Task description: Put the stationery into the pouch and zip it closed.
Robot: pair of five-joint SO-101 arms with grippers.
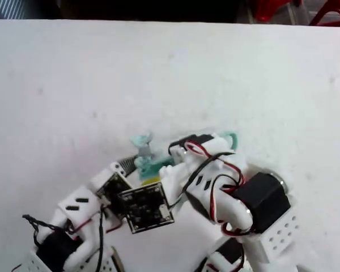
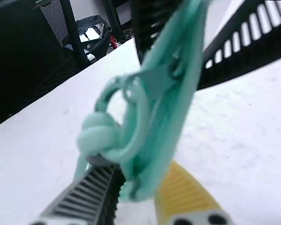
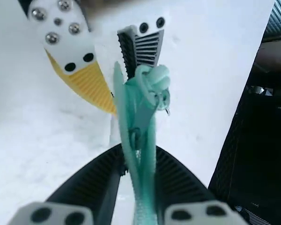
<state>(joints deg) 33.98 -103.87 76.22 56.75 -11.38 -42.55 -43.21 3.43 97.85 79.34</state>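
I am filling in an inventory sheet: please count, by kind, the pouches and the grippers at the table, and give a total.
Teal pouch: 1
Grippers: 2, the left gripper and the right gripper
Total: 3

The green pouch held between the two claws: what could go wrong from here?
1. The right gripper pinches the pouch on a narrow strip of soft fabric. A hard tug along the zip might drag the pouch out of that grip.
2. The knotted pull cord is small and floppy beside the left gripper, so it could slip away and leave the zip partly open.
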